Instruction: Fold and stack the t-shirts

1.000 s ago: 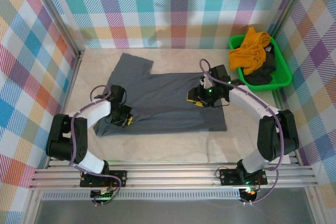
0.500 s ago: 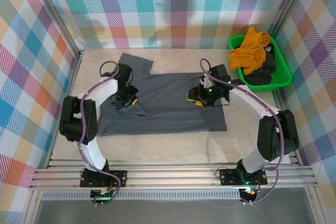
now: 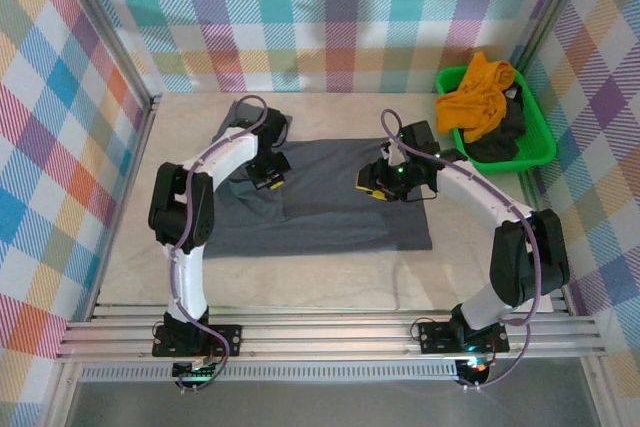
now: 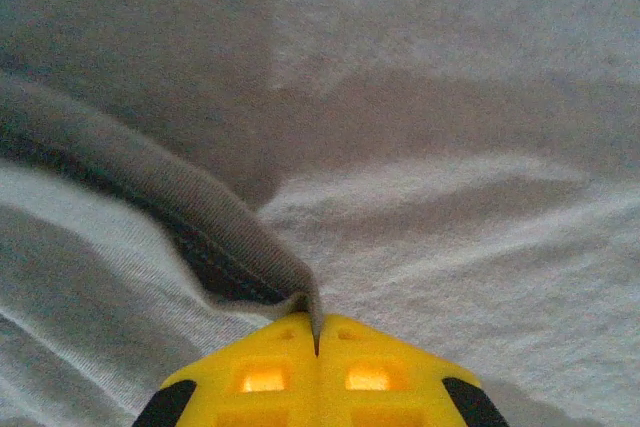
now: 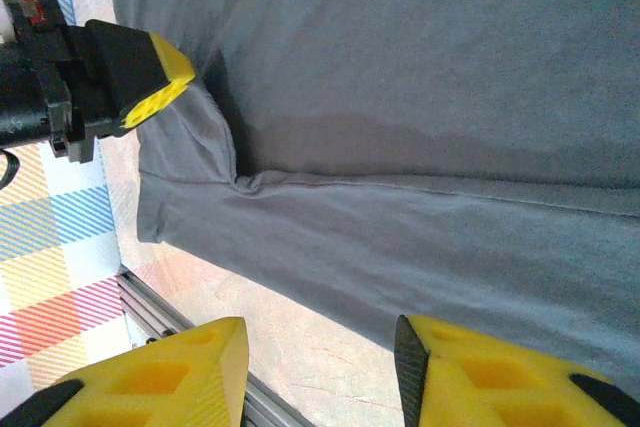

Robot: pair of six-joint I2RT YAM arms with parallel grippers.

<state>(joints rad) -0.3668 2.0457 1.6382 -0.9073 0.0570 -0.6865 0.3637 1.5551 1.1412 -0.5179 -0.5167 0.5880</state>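
Left arm swung far-side, outstretched — left pincer [image 4: 317, 332] clenched on grey tee [image 3: 340, 209] hem | right pincer [image 5: 320, 367] released

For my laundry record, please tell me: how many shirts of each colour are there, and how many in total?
Grey shirt, spread out flat: 1
Orange shirt, in the green bin: 1
Dark shirt, in the same bin: 1
Total: 3
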